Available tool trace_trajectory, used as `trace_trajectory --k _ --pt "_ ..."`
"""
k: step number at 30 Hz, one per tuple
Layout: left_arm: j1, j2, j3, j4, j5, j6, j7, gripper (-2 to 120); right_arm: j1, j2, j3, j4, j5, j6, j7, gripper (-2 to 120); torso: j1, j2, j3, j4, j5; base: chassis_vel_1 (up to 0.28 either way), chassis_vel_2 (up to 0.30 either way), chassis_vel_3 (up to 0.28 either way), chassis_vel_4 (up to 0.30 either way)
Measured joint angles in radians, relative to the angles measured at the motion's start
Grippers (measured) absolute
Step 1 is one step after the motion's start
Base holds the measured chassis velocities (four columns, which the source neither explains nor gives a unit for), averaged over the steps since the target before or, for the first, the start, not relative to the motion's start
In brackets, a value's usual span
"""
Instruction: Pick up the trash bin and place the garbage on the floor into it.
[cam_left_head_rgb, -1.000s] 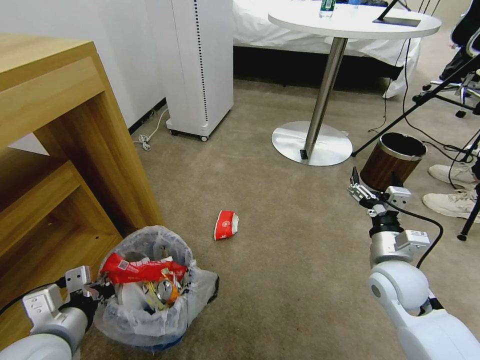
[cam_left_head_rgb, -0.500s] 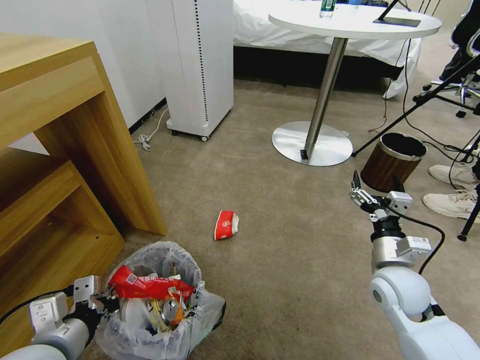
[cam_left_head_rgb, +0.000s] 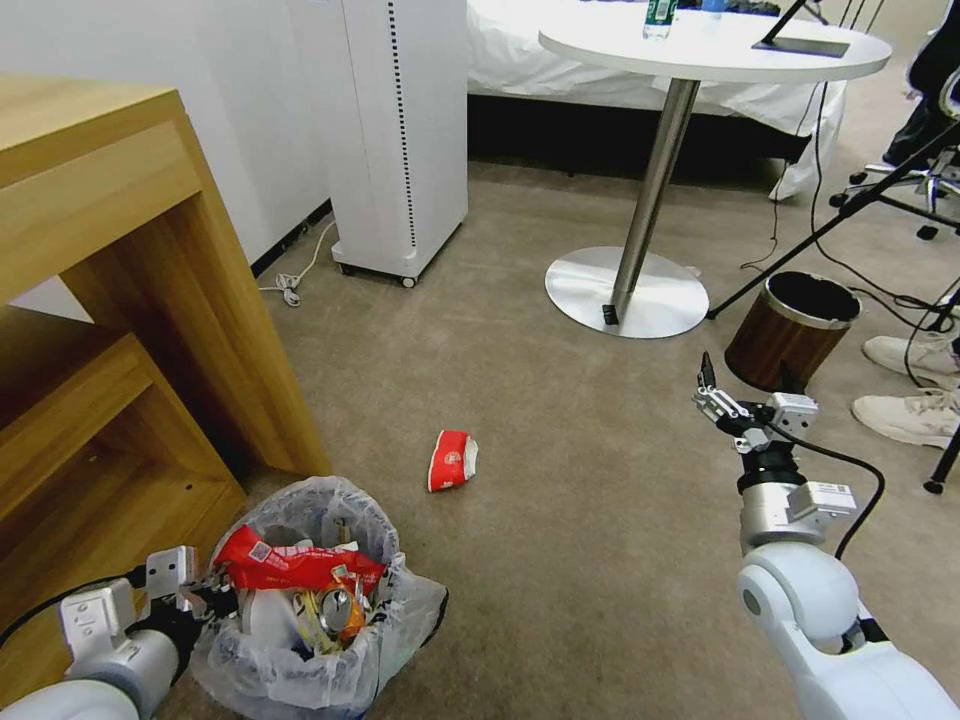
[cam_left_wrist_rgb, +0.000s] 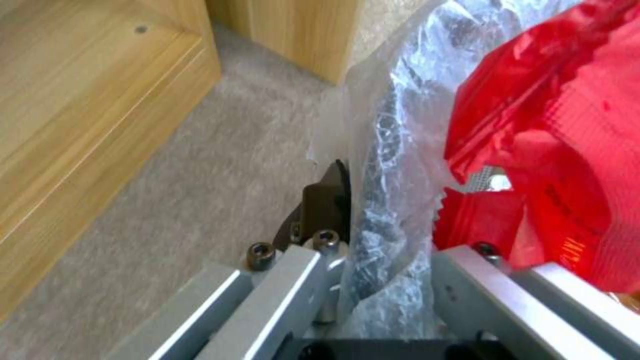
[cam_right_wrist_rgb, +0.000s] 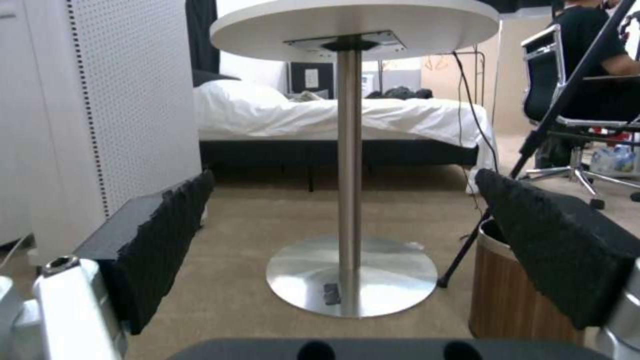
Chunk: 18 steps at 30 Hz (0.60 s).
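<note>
The floor (cam_left_head_rgb: 560, 520) is beige carpet running from a wooden desk (cam_left_head_rgb: 120, 300) on the robot's left to a round white table (cam_left_head_rgb: 715, 45) and a brown bin (cam_left_head_rgb: 792, 330) on its right. The right arm reaches forward and slightly up, its right gripper (cam_left_head_rgb: 742, 385) spread wide and empty in front of the brown bin. The left arm is bent low beside the desk, its left gripper (cam_left_head_rgb: 205, 600) clamped on the rim of the trash bin (cam_left_head_rgb: 310, 670). The left wrist view shows the bag and rim pinched between the fingers (cam_left_wrist_rgb: 327, 200). A red-and-white paper cup (cam_left_head_rgb: 452, 461) lies on the carpet just beyond the trash bin.
</note>
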<state>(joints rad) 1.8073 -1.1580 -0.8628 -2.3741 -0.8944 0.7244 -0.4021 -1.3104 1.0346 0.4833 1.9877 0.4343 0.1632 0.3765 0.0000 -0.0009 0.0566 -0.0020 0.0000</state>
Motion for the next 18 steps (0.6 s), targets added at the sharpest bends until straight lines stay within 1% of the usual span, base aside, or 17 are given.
trace_trajectory --k 7,15,18 --pt "-0.004 -0.002 0.001 0.005 0.001 -0.004 -0.001 1 0.004 0.0 -0.012 -0.006 -0.002 0.0 0.001 100 0.0 0.0 0.0 -0.0001 0.0001 -0.078 0.073 0.086 -0.083" --pt "-0.01 -0.002 0.002 0.012 0.001 -0.005 -0.001 1 0.016 0.002 -0.027 -0.013 -0.004 -0.004 0.002 100 0.0 0.0 0.0 -0.0001 0.0 -0.023 0.015 0.017 -0.022" --pt "-0.014 0.0 0.002 0.014 0.0 -0.006 0.0 1 0.02 0.001 -0.032 -0.016 -0.004 -0.007 0.002 100 0.0 0.0 0.0 0.0 0.0 -0.051 0.055 0.076 -0.058"
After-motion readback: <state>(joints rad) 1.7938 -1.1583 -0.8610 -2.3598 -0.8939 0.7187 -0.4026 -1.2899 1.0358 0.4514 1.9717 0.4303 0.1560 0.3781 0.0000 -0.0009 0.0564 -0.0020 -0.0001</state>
